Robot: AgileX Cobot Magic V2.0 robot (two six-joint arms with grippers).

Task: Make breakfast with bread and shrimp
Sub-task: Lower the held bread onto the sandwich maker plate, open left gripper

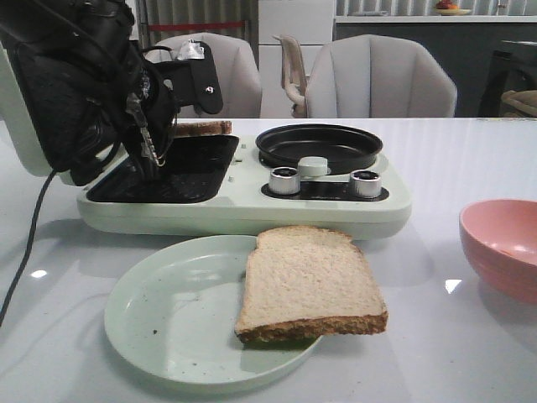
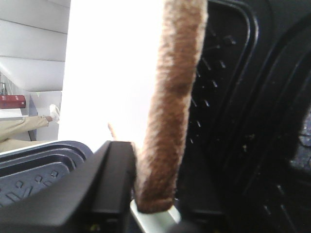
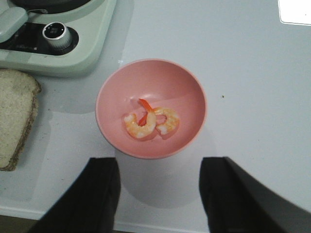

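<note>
One slice of bread (image 1: 310, 281) lies flat on the pale green plate (image 1: 159, 323), overhanging its right rim. My left gripper (image 2: 154, 191) is opening around a second bread slice (image 2: 175, 97), seen edge-on by its brown crust, over the open black grill plate (image 2: 228, 87). In the front view this slice's crust (image 1: 201, 128) shows behind the grill, below my left arm (image 1: 84, 92). Two curled orange-pink shrimp (image 3: 150, 121) lie in the pink bowl (image 3: 184, 87). My right gripper (image 3: 158, 189) hangs open above the bowl's near rim, with nothing between its fingers.
The pale green breakfast machine (image 1: 252, 210) stands mid-table with its grill lid raised at the left, a round black pan (image 1: 319, 143) at the right and two knobs (image 1: 285, 180) in front. The pink bowl (image 1: 503, 243) sits at the right edge. Chairs (image 1: 382, 80) stand behind the table.
</note>
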